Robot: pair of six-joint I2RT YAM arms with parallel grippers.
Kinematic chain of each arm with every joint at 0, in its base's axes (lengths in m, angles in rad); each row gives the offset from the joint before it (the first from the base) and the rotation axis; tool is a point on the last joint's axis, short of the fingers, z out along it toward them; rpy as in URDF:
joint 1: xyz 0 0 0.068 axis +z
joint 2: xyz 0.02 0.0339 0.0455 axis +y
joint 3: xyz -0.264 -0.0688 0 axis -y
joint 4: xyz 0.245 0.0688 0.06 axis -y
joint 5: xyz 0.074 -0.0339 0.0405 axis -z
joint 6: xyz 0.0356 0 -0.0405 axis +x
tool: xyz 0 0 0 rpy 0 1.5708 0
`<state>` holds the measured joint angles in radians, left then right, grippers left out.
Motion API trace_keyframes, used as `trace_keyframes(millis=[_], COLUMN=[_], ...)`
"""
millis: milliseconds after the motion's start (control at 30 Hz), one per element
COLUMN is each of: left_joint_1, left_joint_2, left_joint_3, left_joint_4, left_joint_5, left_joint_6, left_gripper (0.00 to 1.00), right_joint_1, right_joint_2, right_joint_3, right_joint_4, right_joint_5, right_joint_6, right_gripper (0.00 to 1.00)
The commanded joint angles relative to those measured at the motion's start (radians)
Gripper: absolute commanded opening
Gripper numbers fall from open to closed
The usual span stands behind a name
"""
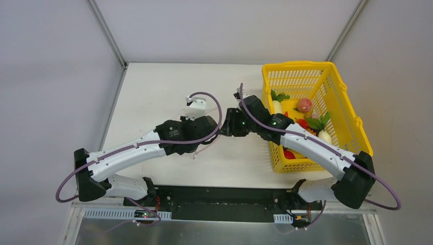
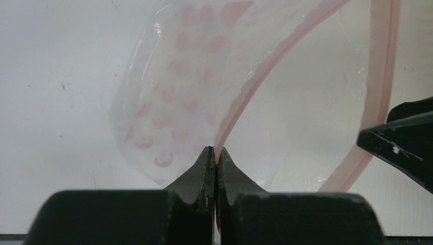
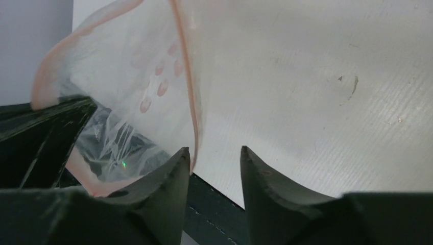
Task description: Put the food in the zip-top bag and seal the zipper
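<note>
Left fingers (image 2: 200, 176) pinch zipper (image 2: 245, 92); right fingers (image 3: 263, 176) parted, gripping nothing, zipper just beside.

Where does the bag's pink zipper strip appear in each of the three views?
Top external: barely visible, a thin pink line below and between the wrists; the wrists cover most of it.
Left wrist: the zipper strip curves from top right down into the shut left gripper.
Right wrist: it runs down from the top, ending beside the open right gripper.
Shared landmark: the pink dots, left of the strip in both wrist views.
</note>
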<state>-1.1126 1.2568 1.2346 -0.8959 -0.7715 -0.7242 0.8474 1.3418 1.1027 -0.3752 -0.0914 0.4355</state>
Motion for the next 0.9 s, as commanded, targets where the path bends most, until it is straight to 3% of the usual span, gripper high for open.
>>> trace_keyframes(millis=[0,100,200,300,433,533,700,867], left_joint_1=[0.006,0.013,0.021,0.022,0.023,0.023,0.025,0.025], left_joint_2=[-0.006,-0.012,-0.021,-0.031,-0.052,-0.065,-0.089,-0.096], left_joint_3=[-0.021,-0.038,-0.058,-0.070,-0.092,-0.100,-0.115,-0.123], left_joint_4=[0.021,0.042,0.063,0.075,0.099,0.101,0.108,0.120], left_joint_5=[0.001,0.010,0.019,0.026,0.039,0.039,0.045,0.058], left_joint_6=[-0.034,-0.034,-0.031,-0.030,-0.017,-0.009,0.001,0.020], left_gripper=[0.00,0.00,0.00,0.00,0.00,0.00,0.00,0.00], right_joint_1=[-0.004,-0.005,-0.005,-0.011,-0.108,-0.279,-0.552,-0.615], right_joint_2=[-0.111,-0.170,-0.244,-0.317,-0.372,-0.352,-0.243,-0.101], right_joint_3=[0.066,0.084,0.106,0.119,0.144,0.177,0.216,0.223], right_joint_4=[-0.033,-0.063,-0.095,-0.135,-0.180,-0.209,-0.231,-0.175], right_joint_5=[-0.043,-0.025,0.049,0.264,0.471,0.422,0.140,-0.139], right_joint_6=[-0.023,-0.036,-0.053,-0.074,-0.118,-0.157,-0.162,-0.150], right_gripper=[0.49,0.57,0.58,0.59,0.70,0.82,0.94,0.99])
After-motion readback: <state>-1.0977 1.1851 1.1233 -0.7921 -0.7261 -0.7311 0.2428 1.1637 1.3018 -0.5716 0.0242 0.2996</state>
